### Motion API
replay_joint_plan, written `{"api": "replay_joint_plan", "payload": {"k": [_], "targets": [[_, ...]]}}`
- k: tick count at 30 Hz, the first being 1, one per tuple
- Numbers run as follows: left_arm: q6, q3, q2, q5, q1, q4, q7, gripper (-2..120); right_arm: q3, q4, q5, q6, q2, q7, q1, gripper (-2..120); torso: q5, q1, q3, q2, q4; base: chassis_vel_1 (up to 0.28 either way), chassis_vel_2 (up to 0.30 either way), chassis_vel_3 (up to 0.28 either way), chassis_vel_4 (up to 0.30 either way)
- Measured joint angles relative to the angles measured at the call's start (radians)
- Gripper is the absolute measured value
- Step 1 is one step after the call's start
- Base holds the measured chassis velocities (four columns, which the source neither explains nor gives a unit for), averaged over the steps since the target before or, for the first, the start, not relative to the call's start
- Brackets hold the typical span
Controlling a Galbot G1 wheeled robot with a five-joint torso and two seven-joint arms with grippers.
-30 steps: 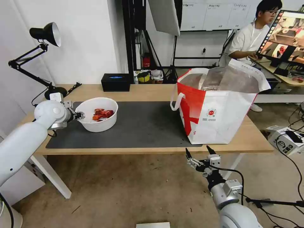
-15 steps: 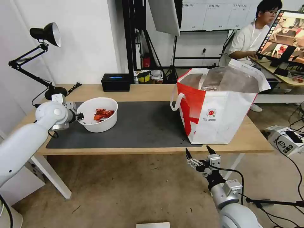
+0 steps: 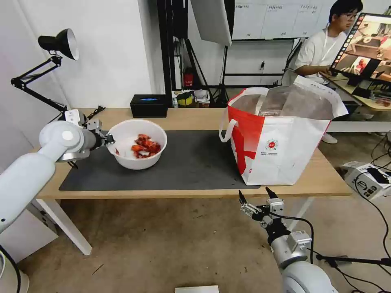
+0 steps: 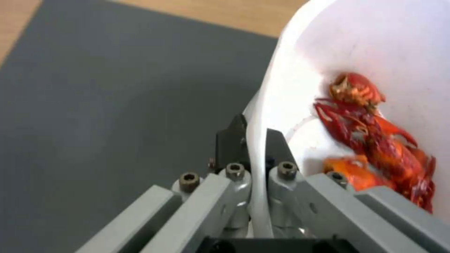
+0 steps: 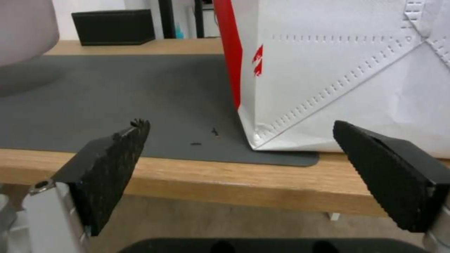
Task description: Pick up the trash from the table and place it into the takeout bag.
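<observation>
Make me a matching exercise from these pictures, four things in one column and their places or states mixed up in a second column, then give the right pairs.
Things:
1. left gripper
2. right gripper
3. takeout bag
4. black box

Places or states:
A. standing open on the table's right end
B. open, below the table's front edge
C. at the table's back edge
D. clamped on the white bowl's rim

Pairs: 1-D, 2-B, 3-A, 4-C

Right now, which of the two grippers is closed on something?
The left gripper: its fingers pinch the rim of the white bowl of red shell scraps. The right gripper hangs open and empty below the table edge.
</observation>
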Motion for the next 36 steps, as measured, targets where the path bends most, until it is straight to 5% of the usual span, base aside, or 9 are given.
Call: {"api": "replay_joint_plan", "payload": {"k": [12, 25, 36], "targets": [[-0.025, 0.015, -0.029, -0.007, -0.049, -0.066, 0.071, 0, 0.000, 0.000, 0.000, 0.000, 0.000, 0.000, 0.000, 100, 0.0001, 0.000, 0.000, 0.000, 0.0000, 0.000, 0.000, 0.000, 0.000], [-0.030, 0.122, -0.061, -0.050, -0.199, -0.059, 0.056, 0, 0.000, 0.000, 0.000, 0.000, 0.000, 0.000, 0.000, 100, 0.0001, 0.000, 0.000, 0.000, 0.0000, 0.000, 0.000, 0.000, 0.000], [-0.034, 0.196, -0.150, -0.089, -0.357, 0.002, 0.012, 0, 0.000, 0.000, 0.000, 0.000, 0.000, 0.000, 0.000, 100, 0.0001, 0.000, 0.000, 0.000, 0.0000, 0.000, 0.000, 0.000, 0.000]]}}
